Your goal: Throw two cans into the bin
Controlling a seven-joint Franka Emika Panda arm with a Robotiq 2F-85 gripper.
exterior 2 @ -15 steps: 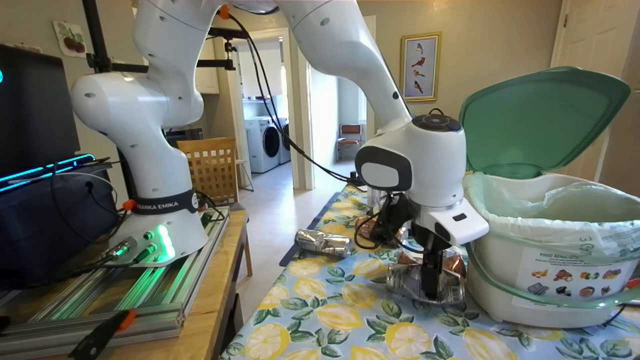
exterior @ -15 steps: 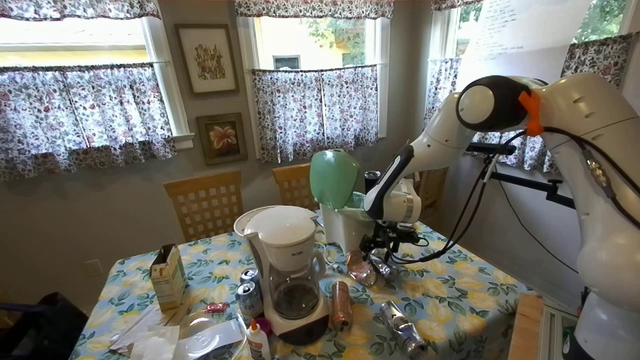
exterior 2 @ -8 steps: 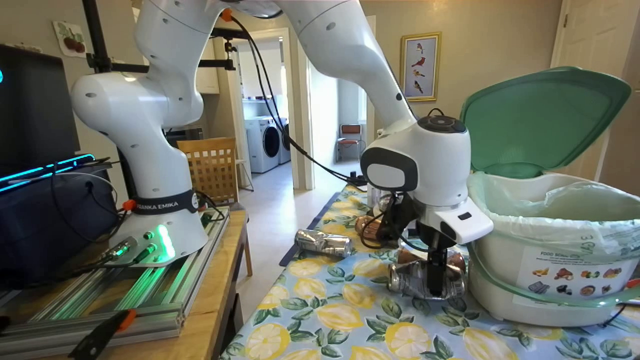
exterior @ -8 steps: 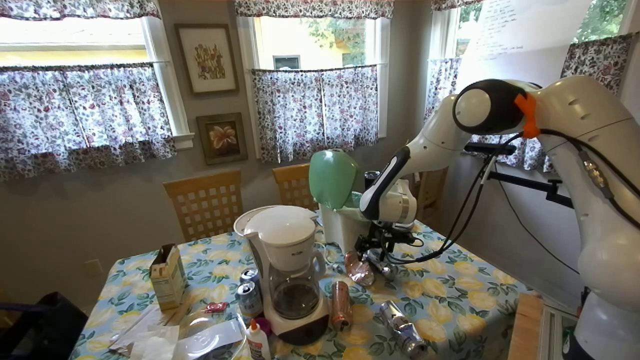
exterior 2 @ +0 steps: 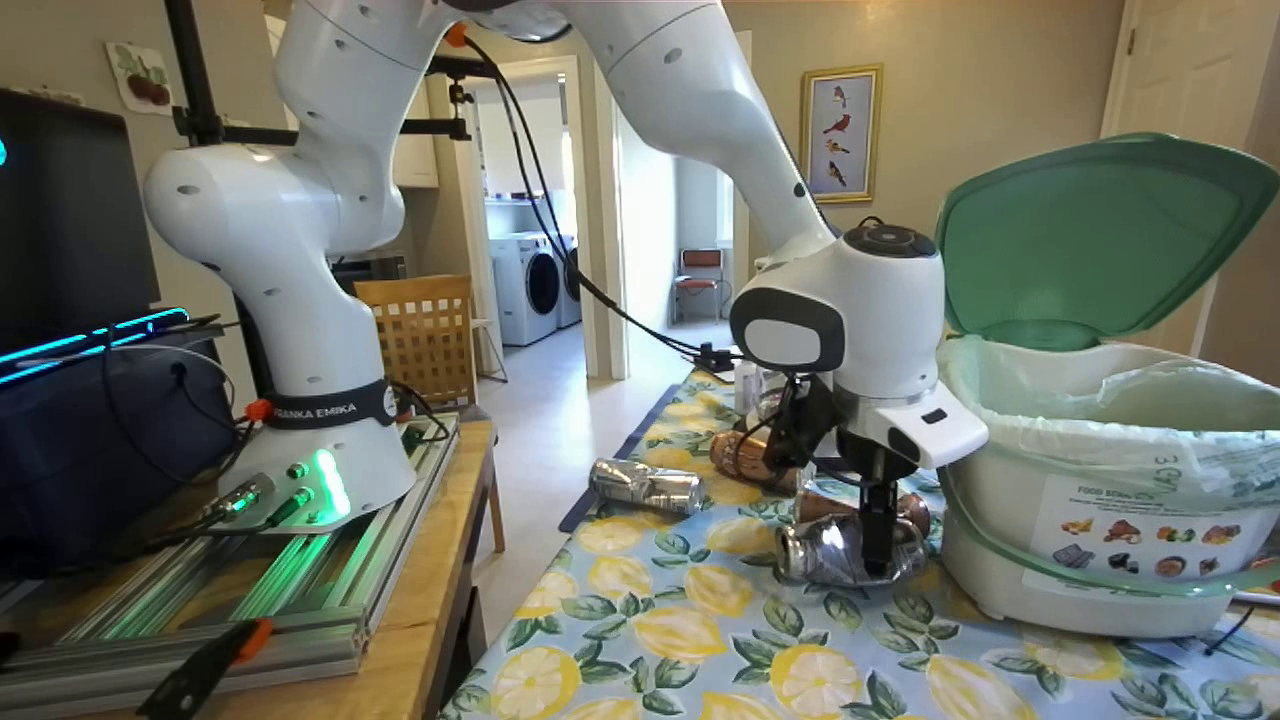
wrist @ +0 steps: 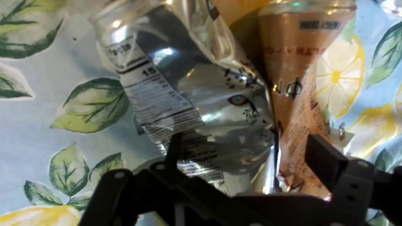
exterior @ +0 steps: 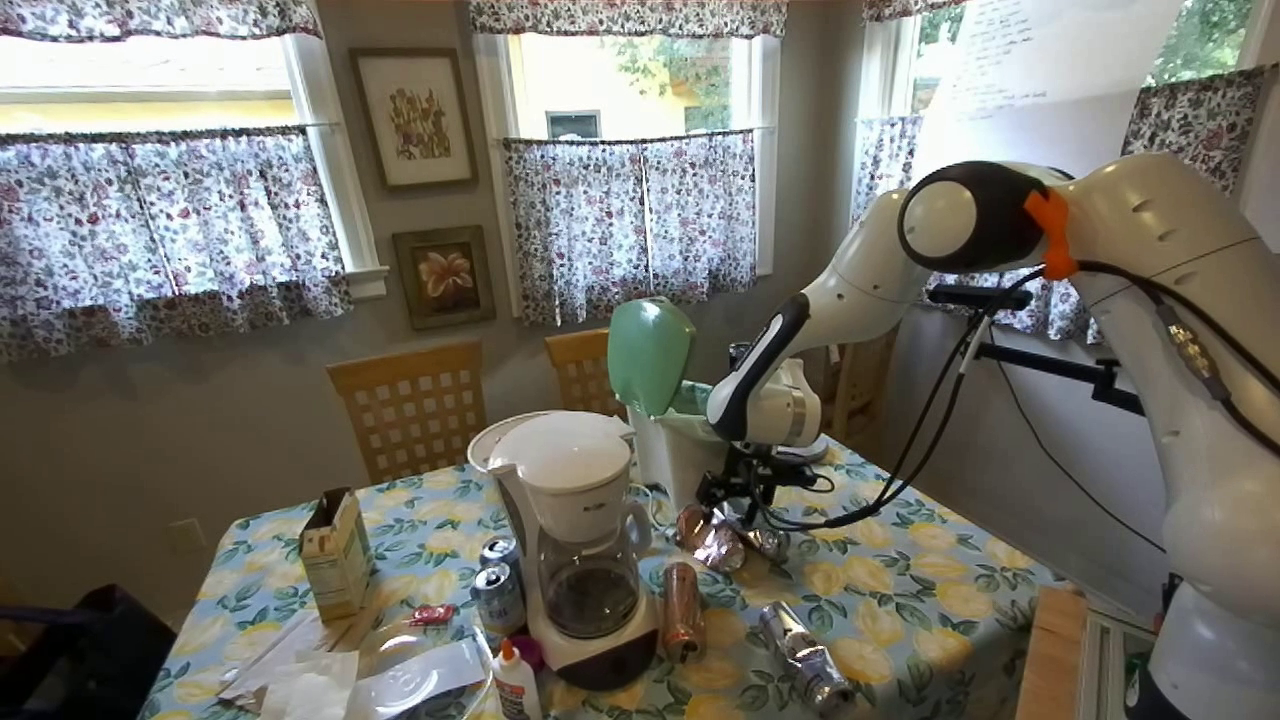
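- In the wrist view we find the jaws wide apart, the gripper (wrist: 242,142) straddling a crumpled silver can (wrist: 204,94) and the lower part of a copper can (wrist: 292,69); whether it touches either, we cannot tell.
- Reading from the middle of that gap, we place the silver can's neck at eleven o'clock and the copper can's top at one, both lying on their sides, just beside each other.
- In an exterior view we see a dark finger (exterior 2: 878,535) in front of the silver can, low over the lemon-print tablecloth (exterior 2: 690,640), with the copper can just behind.
- From the gripper there, we have the bin (exterior 2: 1130,550) upright at three o'clock, near, its green lid (exterior 2: 1110,240) raised and a pale bag (exterior 2: 1150,460) folded over its rim.
- Also there, we note a second silver can (exterior 2: 648,487), dented, between nine and ten o'clock, and a second copper can (exterior 2: 750,460) at ten, both on their sides and apart from the gripper.
- In an exterior view we put the coffee maker (exterior: 565,460) at nine o'clock from the gripper, an open carton (exterior: 338,560) farther out along that line, and a glue bottle (exterior: 517,688) at eight.
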